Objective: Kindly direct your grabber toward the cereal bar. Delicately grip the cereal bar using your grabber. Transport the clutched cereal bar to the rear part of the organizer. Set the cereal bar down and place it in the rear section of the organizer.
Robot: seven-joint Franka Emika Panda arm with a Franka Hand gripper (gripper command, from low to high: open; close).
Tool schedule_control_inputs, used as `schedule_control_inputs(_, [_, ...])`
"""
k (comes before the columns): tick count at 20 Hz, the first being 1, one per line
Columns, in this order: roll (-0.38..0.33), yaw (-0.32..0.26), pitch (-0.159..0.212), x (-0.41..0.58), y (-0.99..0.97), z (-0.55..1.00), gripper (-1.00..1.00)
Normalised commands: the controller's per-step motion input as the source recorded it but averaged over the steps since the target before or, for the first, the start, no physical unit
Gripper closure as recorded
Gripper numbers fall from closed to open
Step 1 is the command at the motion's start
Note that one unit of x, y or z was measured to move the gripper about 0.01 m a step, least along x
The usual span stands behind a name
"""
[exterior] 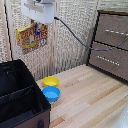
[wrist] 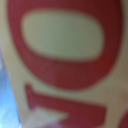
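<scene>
One tool (exterior: 36, 24) clamped on cereal bar (exterior: 32, 37), 1 organizer (exterior: 20, 95), 2 bowls (exterior: 50, 87).

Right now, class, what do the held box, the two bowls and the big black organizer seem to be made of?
The cereal bar box looks like printed cardboard: flat faces, red lettering on yellow. The yellow bowl and blue bowl look like smooth plastic, given their even colour, though not certainly. The organizer appears to be matte black fabric with soft walls.

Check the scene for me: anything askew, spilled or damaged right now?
Only the cereal bar: it hangs tilted under the grabber, high above the table. The organizer, yellow bowl and blue bowl sit upright; nothing spilled.
</scene>
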Motion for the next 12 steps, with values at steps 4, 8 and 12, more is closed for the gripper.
schedule_control_inputs(4, [0.168, -0.150, 0.054, 0.005, 0.50, 0.12, 1.00])
schedule_control_inputs(8, [0.071, -0.128, 0.118, 0.071, 0.70, -0.06, 1.00])
schedule_control_inputs(12, [0.052, -0.125, 0.102, 0.091, 0.75, -0.12, 1.00])
